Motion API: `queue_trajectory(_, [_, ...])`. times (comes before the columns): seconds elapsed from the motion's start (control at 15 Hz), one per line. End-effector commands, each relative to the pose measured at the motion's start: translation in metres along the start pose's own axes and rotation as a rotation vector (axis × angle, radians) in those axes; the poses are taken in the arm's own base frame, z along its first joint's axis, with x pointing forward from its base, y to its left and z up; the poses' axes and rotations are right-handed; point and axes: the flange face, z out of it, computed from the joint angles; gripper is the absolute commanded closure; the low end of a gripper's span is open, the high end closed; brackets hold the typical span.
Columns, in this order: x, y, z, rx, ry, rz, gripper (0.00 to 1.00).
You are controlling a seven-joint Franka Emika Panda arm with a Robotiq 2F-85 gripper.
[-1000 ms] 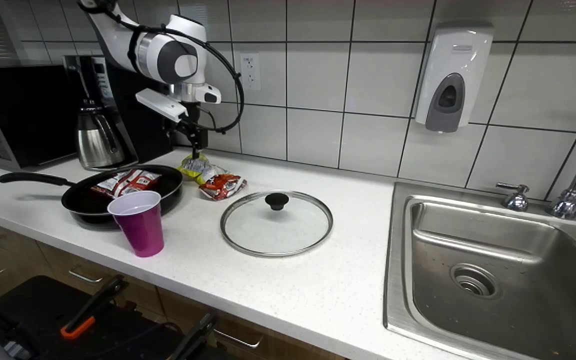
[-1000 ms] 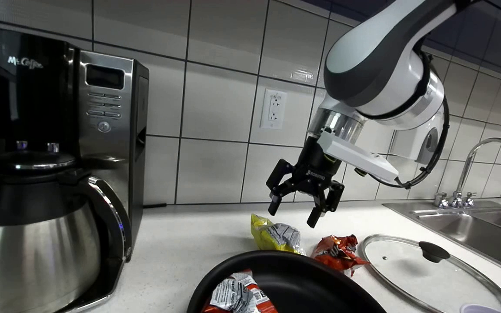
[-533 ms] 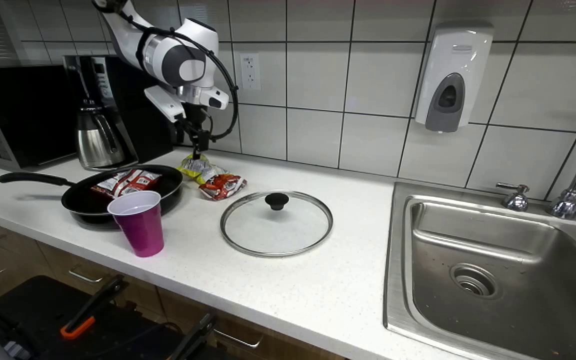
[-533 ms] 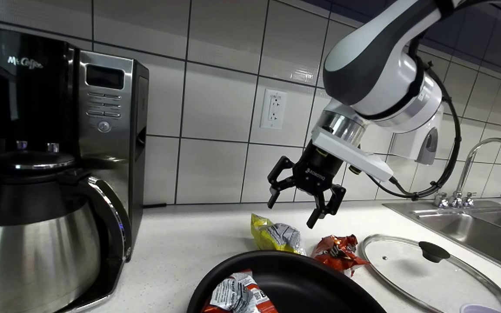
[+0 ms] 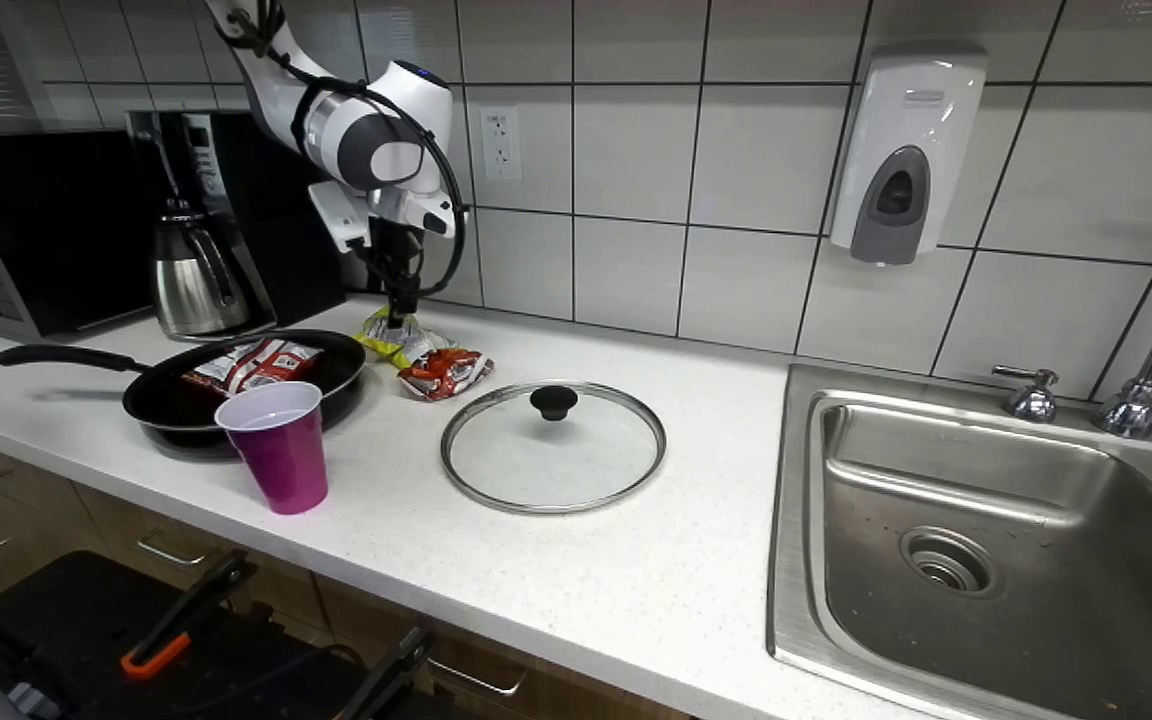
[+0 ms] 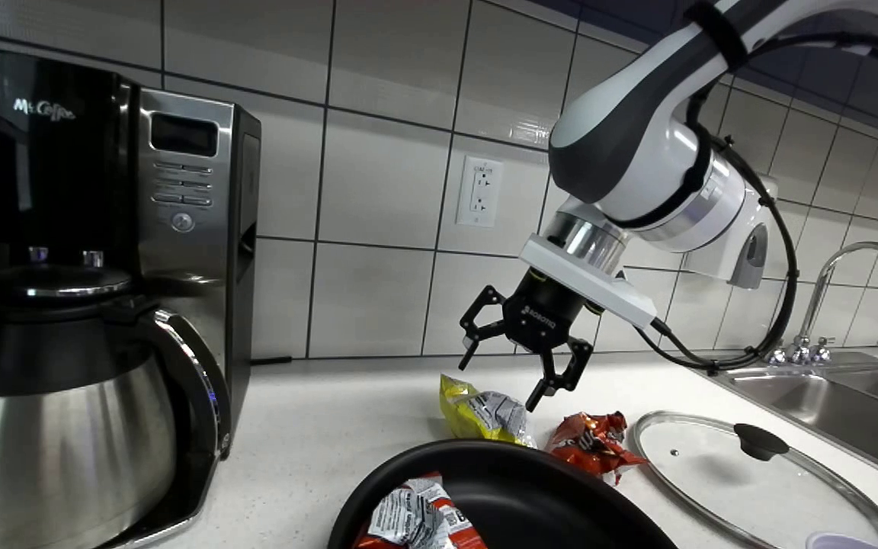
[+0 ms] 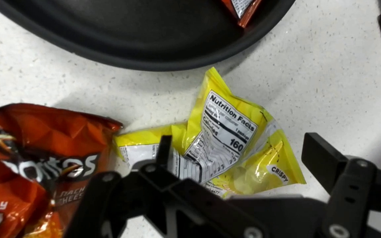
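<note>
My gripper (image 6: 498,384) is open and empty, tilted above the counter. It also shows in an exterior view (image 5: 401,318) and in the wrist view (image 7: 243,150). Below it lies a crumpled yellow snack bag (image 7: 225,132), seen also in both exterior views (image 6: 477,412) (image 5: 381,333). In the wrist view the bag lies between the spread fingers, the left one overlapping it; no contact is clear. A red Doritos bag (image 7: 45,148) (image 6: 591,442) (image 5: 444,372) lies beside it. A black pan (image 7: 137,56) (image 6: 530,503) (image 5: 176,410) holds another red bag (image 5: 256,362) (image 6: 424,518).
A glass lid (image 5: 546,450) with a black knob lies beside the bags. A magenta cup (image 5: 281,450) stands before the pan. A steel carafe (image 5: 198,285) and coffee maker (image 6: 195,290) stand behind the pan, near a microwave (image 5: 56,230). The sink (image 5: 986,470) and tiled wall bound the counter.
My gripper has come slightly lower and turned a little over the yellow bag, its fingers staying spread. The arm shifted with it. The bags, pan, lid and cup have not moved.
</note>
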Motion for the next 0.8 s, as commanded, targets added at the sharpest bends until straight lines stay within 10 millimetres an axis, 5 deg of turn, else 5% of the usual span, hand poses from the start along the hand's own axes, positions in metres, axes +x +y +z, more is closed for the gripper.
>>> queue_trajectory(0.0, [0.015,-0.004,0.005,0.024,-0.013,0.072,0.00])
queue_trajectory(0.73, [0.020,0.002,0.015,0.033,-0.022,0.151,0.00])
